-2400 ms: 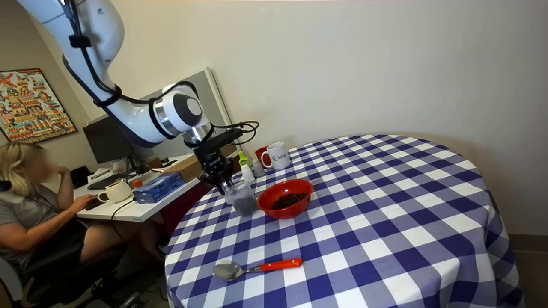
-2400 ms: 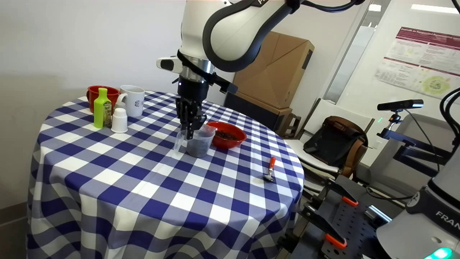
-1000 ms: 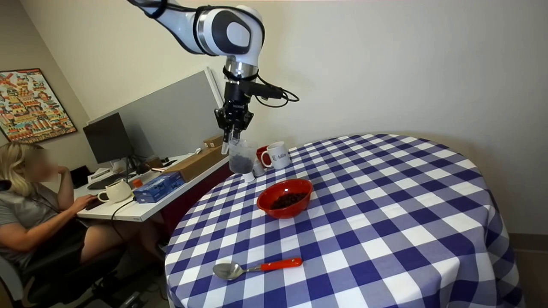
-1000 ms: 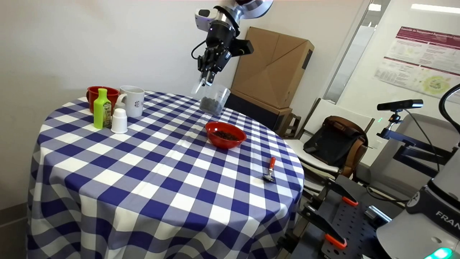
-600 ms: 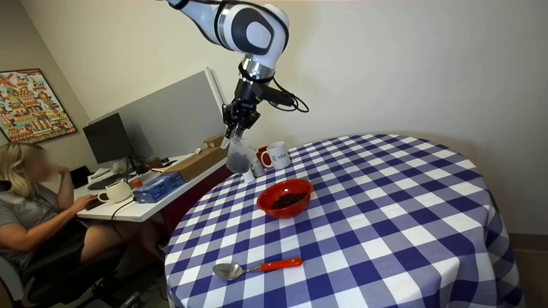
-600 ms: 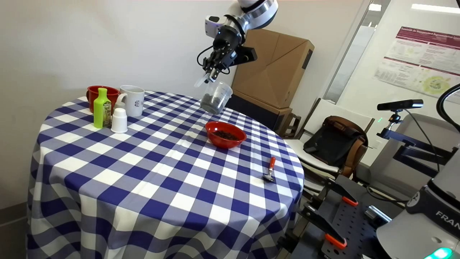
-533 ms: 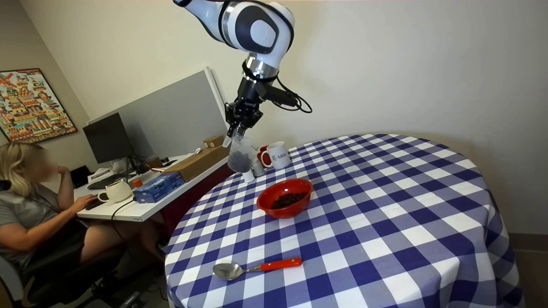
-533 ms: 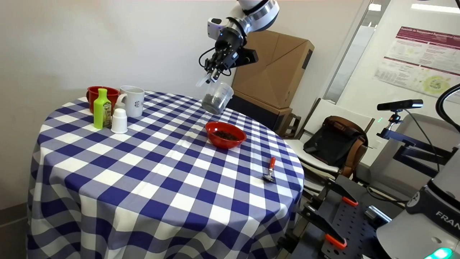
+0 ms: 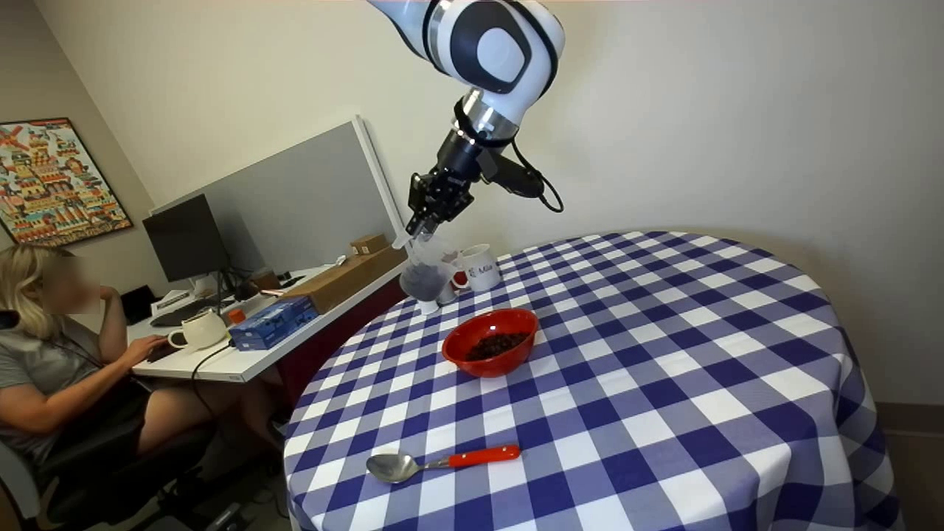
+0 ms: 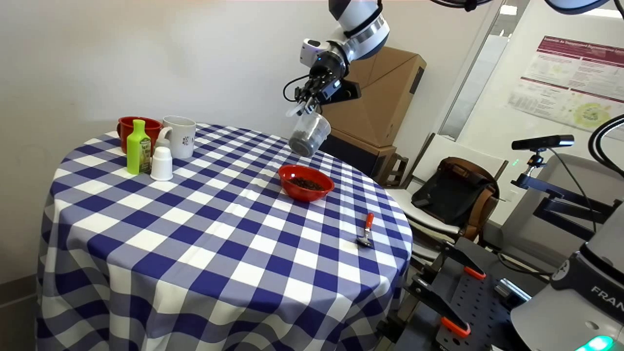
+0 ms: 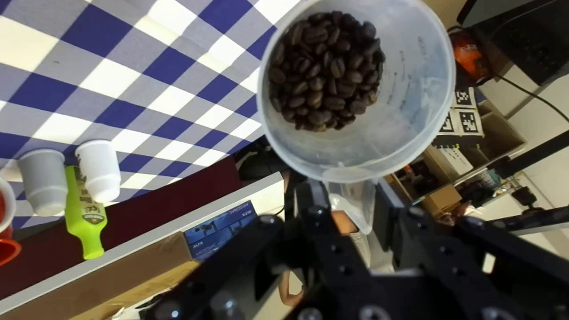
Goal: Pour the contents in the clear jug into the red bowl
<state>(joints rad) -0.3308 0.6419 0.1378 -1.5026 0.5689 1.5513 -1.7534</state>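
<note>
The clear jug (image 11: 413, 93) holds dark coffee beans (image 11: 324, 75) in the wrist view. My gripper (image 11: 353, 195) is shut on its handle, with a finger pad on each side. In both exterior views the jug (image 9: 424, 279) (image 10: 310, 134) hangs in the air, tilted, its mouth leaning away from its handle; the gripper (image 9: 420, 227) (image 10: 308, 105) is above it. The beans still lie inside the jug. The red bowl (image 9: 509, 364) (image 10: 300, 196) stands on the table, below and beside the jug, with dark beans in it. The bowl is out of the wrist view.
A spoon with an orange-red handle (image 9: 483, 457) lies near the table edge. A white mug (image 10: 183, 139), red mug (image 10: 155, 127), green bottle (image 10: 139, 153) and white shaker (image 10: 162, 165) stand together on the table. A person sits at a desk (image 9: 243, 361) beyond the table.
The jug was on the table beside the bowl with the gripper at its handle; it has been lifted. In the last half second it moved sideways and tilted further. The bowl has not moved.
</note>
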